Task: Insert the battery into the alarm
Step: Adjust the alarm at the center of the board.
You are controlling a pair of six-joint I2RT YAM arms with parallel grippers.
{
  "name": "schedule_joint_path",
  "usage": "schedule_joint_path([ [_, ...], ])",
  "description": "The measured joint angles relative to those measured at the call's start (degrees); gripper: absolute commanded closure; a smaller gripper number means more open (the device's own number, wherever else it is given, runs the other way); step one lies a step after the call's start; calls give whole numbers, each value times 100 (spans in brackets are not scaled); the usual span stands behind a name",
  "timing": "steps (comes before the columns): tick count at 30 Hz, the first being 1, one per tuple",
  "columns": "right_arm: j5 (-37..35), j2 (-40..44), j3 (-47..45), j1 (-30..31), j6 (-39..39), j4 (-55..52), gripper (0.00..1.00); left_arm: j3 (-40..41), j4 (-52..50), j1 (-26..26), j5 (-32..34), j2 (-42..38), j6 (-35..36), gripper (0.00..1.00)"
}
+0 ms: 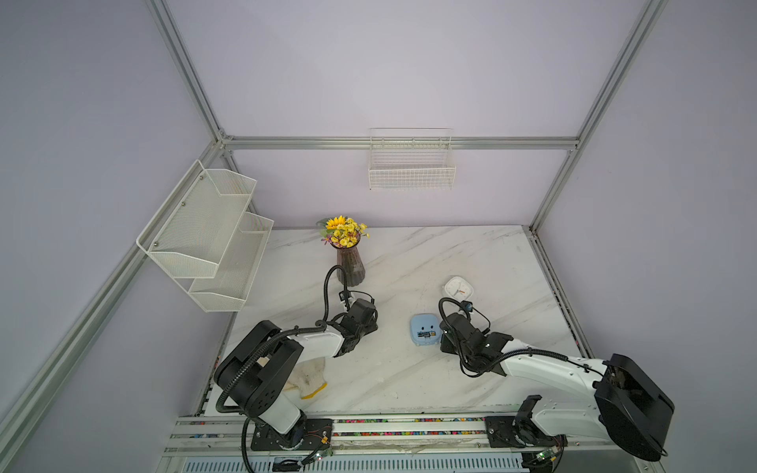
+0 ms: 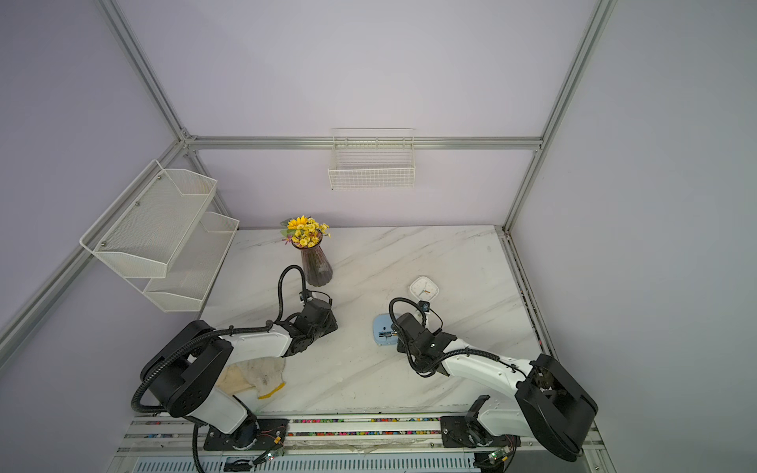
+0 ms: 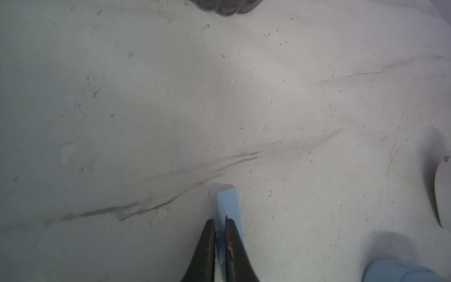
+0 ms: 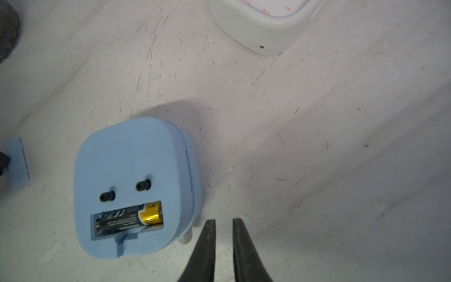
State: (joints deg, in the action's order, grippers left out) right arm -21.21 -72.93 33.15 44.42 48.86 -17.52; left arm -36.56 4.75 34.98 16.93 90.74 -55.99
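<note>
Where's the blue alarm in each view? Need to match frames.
Top view: blue alarm mid-table, just off the right arm's wrist.
Top view: same spot, partly hidden by that wrist.
Left wrist: only a sliver at a frame corner.
Right wrist: whole back face, battery lying in its open bay.
Shared landmark: white clock near the alarm.

Light blue: alarm (image 4: pixel 129 156), battery cover (image 3: pixel 228 202); black, gold end (white print): battery (image 4: pixel 128 218); white, grey-veined marble pattern: table (image 1: pixel 409 381).
</note>
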Motion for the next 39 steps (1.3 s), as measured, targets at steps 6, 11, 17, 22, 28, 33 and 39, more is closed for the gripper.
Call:
schedule_joint_path([
  [6,-33,0,-11,-37,20,4,82,0,35,-11,-2,2,-20,96],
  [11,-61,0,-33,-155,37,4,81,-2,37,-11,-15,2,-50,97],
  [17,-79,-13,-33,-402,17,11,80,-26,33,-11,-85,13,-61,98],
  [22,33,-114,-33,-525,-66,127,80,-20,-17,-11,-225,-120,-98,99],
  [28,378,-417,-33,-544,-267,415,85,33,61,-11,-581,-603,-223,100],
  [33,708,-507,-103,-542,-372,640,86,293,188,-11,-863,-839,-380,100],
  [39,960,-509,-262,-439,-389,850,86,562,208,-11,-1019,-1121,-555,100],
])
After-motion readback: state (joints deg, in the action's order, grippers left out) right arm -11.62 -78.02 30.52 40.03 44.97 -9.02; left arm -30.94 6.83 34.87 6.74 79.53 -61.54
